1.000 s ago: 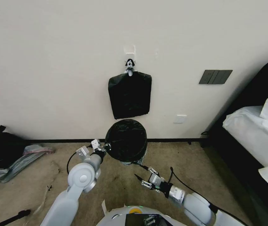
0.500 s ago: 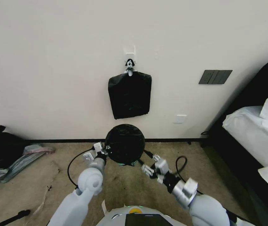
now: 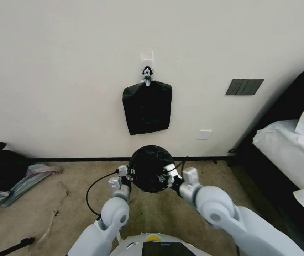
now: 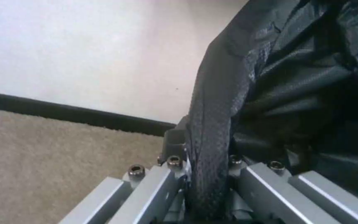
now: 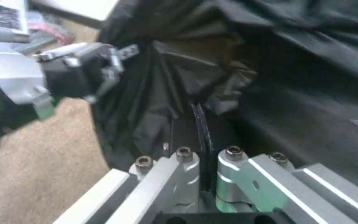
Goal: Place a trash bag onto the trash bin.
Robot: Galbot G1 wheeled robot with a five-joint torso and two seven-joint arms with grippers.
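Left end effector clamped on trash bag [image 3: 151,167] film, right end effector [image 3: 168,173] shut and empty over the bag's inside; pull evenly, no tearing.

My two grippers crowd the trash bag [image 3: 150,168] from both sides: the left gripper [image 3: 130,173] pinches the film at its left edge, the right gripper [image 3: 167,174] is shut over the middle of its opening, so no gap is left there. The wall [image 3: 70,71] stands close behind the bag, and a flat black bundle [image 3: 147,107] hangs on it just above, narrowing the room overhead. Carpet [image 3: 34,213] to my left lies open until the dark bags [image 3: 2,174] by the baseboard. To my right the bed [image 3: 287,149] blocks the way.
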